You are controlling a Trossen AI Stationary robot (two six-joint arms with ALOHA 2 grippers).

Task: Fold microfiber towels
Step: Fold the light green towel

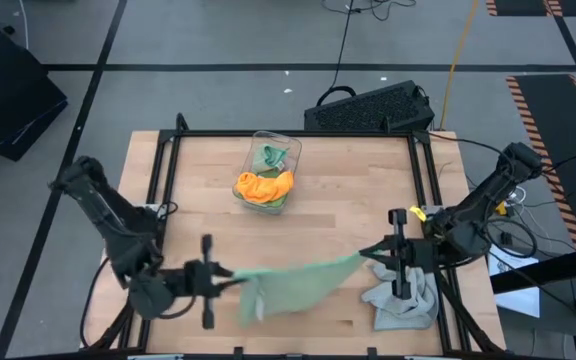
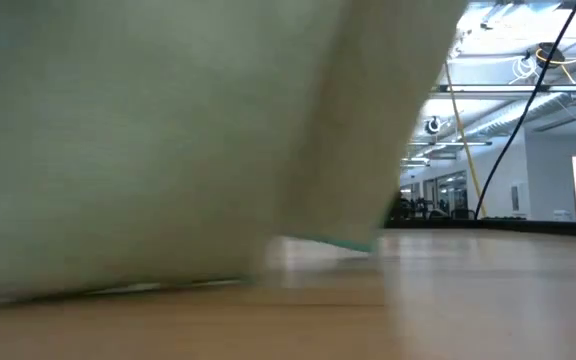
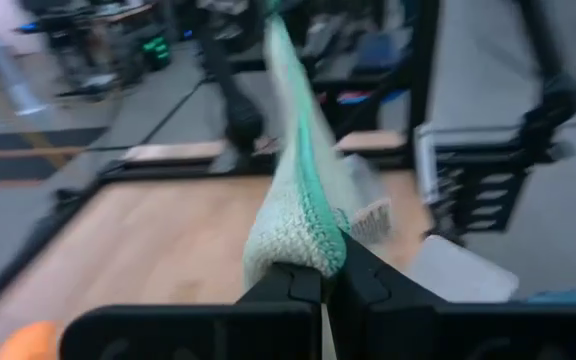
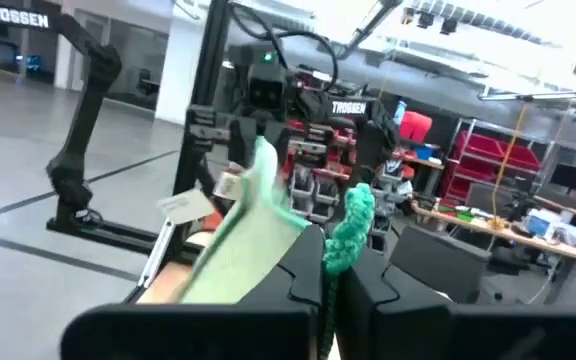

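Sage-green towel hangs stretched over the table between the left hand and right hand from above: a spreading-out in progress, I judge; next, hold the corners apart. Low down, cloth fills the view. Each wrist view shows fingers pressed together, pinching a corner.

A robotics lab: other robot arms, red shelving.
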